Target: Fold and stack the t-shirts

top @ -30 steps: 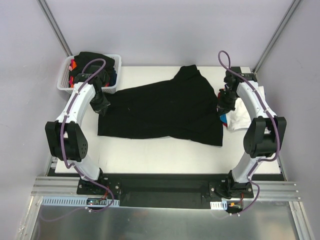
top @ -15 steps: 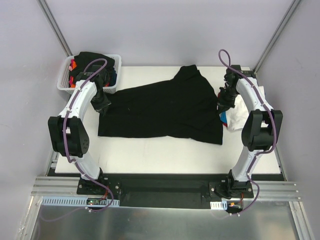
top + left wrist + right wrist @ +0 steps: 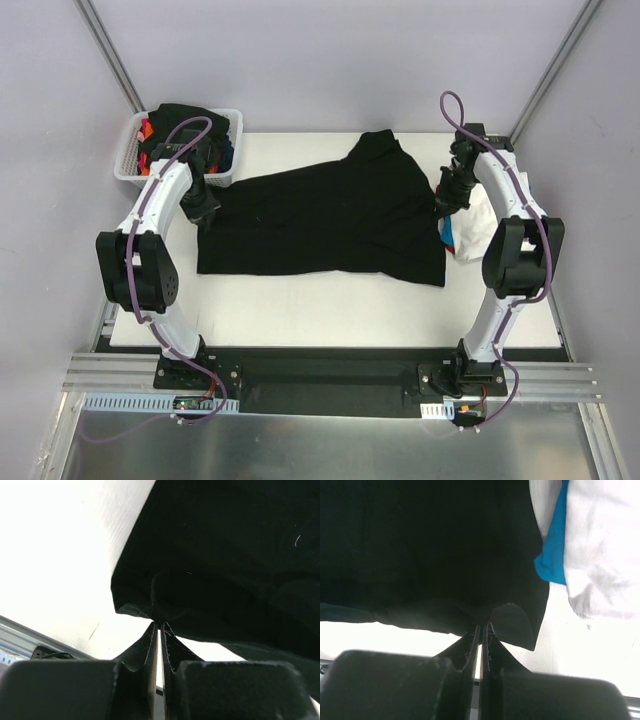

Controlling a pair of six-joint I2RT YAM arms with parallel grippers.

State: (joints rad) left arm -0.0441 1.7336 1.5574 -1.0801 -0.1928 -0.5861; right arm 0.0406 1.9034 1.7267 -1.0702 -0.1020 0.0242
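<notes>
Over the last second the right gripper drew slightly toward 12 o'clock while the left hardly moved, elbows tucking in; the cloth edge held by the right gripper went slightly with it.

- Table (image 3: 300, 310): white, work area.
- Black t-shirt (image 3: 330, 215): spread flat across the table centre, reaching from 9 toward 3 o'clock, one part running up to 12. Not yet folded; near hem uneven.
- White mesh basket (image 3: 128, 170): far corner at 10 o'clock, with a heap of shirts (image 3: 185, 120) inside, black on top, red and blue showing at the sides. None of these handled yet, by the look of it.
- White t-shirt (image 3: 482, 225): at 3 o'clock, lying over a blue t-shirt (image 3: 445, 234). Looks like the start of the stack.

Judgement: early going. A small pile exists, the black one is only laid out, and the basket is far from empty.

- Left gripper (image 3: 159, 626): at the shirt's 9 o'clock edge, jaws pressed together on a pinch of black cloth at a corner.
- Right gripper (image 3: 481, 628): at the 3 o'clock edge, just beside the pile, jaws likewise pinching a fold of the black hem.
</notes>
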